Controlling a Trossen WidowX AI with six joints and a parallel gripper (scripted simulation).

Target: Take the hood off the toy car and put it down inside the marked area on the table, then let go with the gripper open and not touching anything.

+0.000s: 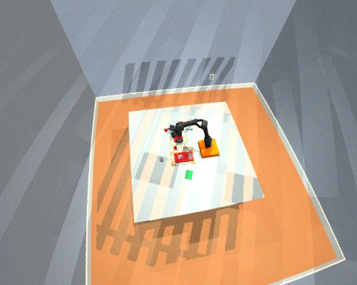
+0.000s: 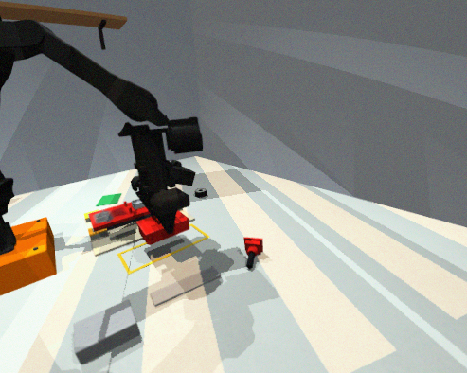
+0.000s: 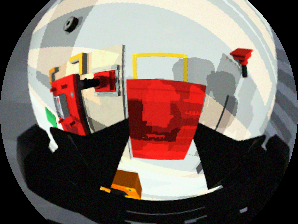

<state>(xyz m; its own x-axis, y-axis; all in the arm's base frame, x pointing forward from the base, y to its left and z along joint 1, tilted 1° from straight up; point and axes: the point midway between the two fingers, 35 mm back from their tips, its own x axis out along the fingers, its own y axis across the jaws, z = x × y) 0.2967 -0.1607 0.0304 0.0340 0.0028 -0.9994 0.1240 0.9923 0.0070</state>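
The red hood (image 2: 151, 232) (image 3: 165, 107) is off the toy car and in the air. My gripper (image 2: 167, 225) (image 3: 162, 123) is shut on it, one dark finger at each side. The toy car (image 1: 184, 157) (image 2: 117, 217) (image 3: 70, 100), with a red body, sits beside the hood, left of it in the wrist view. The marked area, a yellow outline (image 2: 124, 264) (image 3: 160, 55) on the table, lies below the hood, beside the car. In the wrist view the hood hides its near part. Exact height above the table is hard to tell.
A red-topped black piece (image 2: 253, 245) (image 3: 242, 55) stands beyond the outline. A grey block (image 2: 108, 327) and a low pale board (image 2: 186, 286) lie nearer the exterior camera. A black ring (image 1: 161, 159) (image 3: 71, 24) and a green square (image 1: 189, 174) lie near the car. The arm's base (image 1: 208, 148) is orange.
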